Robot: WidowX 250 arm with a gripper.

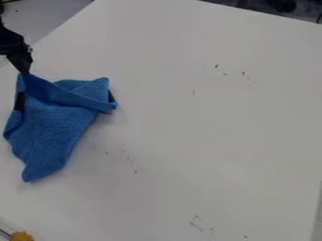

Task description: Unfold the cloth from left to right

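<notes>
The black gripper (25,71) hangs at the upper left of the camera view, its tip at the top left corner of the blue cloth (53,124). The cloth lies crumpled on the left part of the white table, with its top left corner peaked up at the gripper's tip. A folded band of cloth runs from that corner to the right, and a lower point reaches down toward the front. Dark patches show at its left and right edges. Whether the gripper is closed on the corner cannot be made out.
The white table (213,127) spreads to the right of the cloth, with small dark marks on its surface. An orange-yellow object (21,236) sits at the bottom left corner. The table's edge runs along the upper left, and dark items lie beyond its top right edge.
</notes>
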